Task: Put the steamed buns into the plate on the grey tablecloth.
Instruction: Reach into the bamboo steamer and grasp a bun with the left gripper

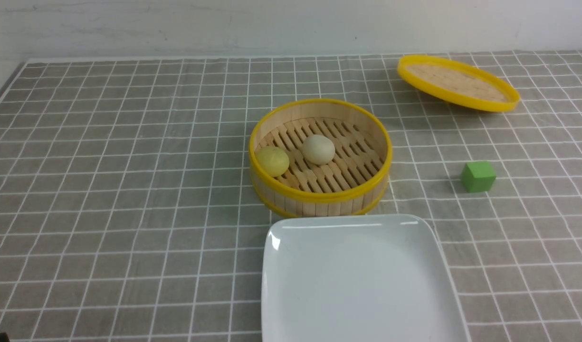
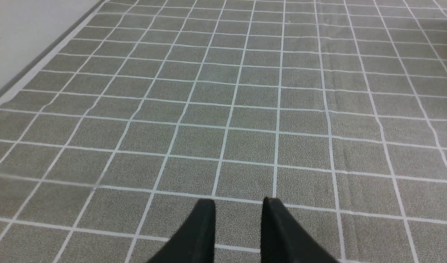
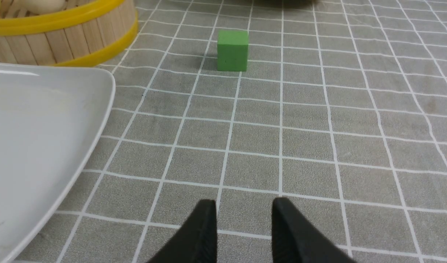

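Note:
The pale yellow bun (image 1: pixel 272 161) and the cream-white bun (image 1: pixel 319 149) lie inside the open bamboo steamer (image 1: pixel 319 197) at the middle of the grey tablecloth (image 1: pixel 105 190). The white square plate (image 1: pixel 362 280) sits empty just in front of the steamer. It also shows in the right wrist view (image 3: pixel 33 128). Neither gripper shows in the front view. My left gripper (image 2: pixel 238 204) hovers over bare cloth, its fingertips part open with nothing between them. My right gripper (image 3: pixel 243 204) is likewise part open and empty, beside the plate's right edge.
A green cube (image 1: pixel 478 176) stands right of the steamer, ahead of my right gripper in the right wrist view (image 3: pixel 232 50). The steamer's yellow-rimmed lid (image 1: pixel 457 83) rests tilted at the back right. The cloth's left edge (image 2: pixel 33 73) meets a white surface.

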Controlling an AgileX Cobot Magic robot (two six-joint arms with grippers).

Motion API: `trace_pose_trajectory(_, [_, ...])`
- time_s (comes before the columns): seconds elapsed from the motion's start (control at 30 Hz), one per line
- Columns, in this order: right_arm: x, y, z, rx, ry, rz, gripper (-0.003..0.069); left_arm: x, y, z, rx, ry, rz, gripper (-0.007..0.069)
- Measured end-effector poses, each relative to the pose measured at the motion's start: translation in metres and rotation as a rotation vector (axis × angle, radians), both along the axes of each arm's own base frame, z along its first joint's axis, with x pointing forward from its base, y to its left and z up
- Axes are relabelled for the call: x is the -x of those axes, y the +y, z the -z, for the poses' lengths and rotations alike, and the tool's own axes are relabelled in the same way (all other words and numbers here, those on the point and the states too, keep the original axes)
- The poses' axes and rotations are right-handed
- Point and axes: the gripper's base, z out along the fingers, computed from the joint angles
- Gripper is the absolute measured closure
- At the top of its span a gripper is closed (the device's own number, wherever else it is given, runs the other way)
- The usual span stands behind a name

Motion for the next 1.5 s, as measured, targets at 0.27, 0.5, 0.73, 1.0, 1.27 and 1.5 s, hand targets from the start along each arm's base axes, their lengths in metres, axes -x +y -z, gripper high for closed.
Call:
trace_pose_trajectory(0.27, [0.001, 0.01, -0.001, -0.418, 0.061, 0.017, 0.0419, -0.001, -0.009, 0.0, 0.505, -0.036, -0.054, 0.04])
trace_pose_trajectory(0.5, [0.003, 0.021, -0.005, -0.859, 0.149, 0.028, 0.0419, -0.001, -0.023, -0.004, 1.379, -0.018, -0.156, 0.0391])
trace_pose_trajectory(0.73, [0.006, 0.026, -0.002, -0.912, 0.222, 0.011, 0.0419, -0.003, -0.02, -0.011, 1.485, -0.102, -0.157, 0.0389])
trace_pose_trajectory(1.0, [0.011, 0.022, -0.069, -0.704, 0.131, -0.038, 0.052, 0.01, -0.027, -0.073, 1.28, -0.204, 0.062, 0.0446])
trace_pose_trajectory(1.27, [-0.029, 0.013, -0.128, -0.275, 0.546, 0.088, 0.0672, -0.006, -0.046, -0.143, 0.808, 0.198, 0.247, 0.0622])
trace_pose_trajectory(1.5, [-0.072, 0.029, -0.109, -0.191, 0.945, -0.04, 0.0671, -0.051, -0.053, -0.101, 0.635, 0.892, 0.339, 0.0622])
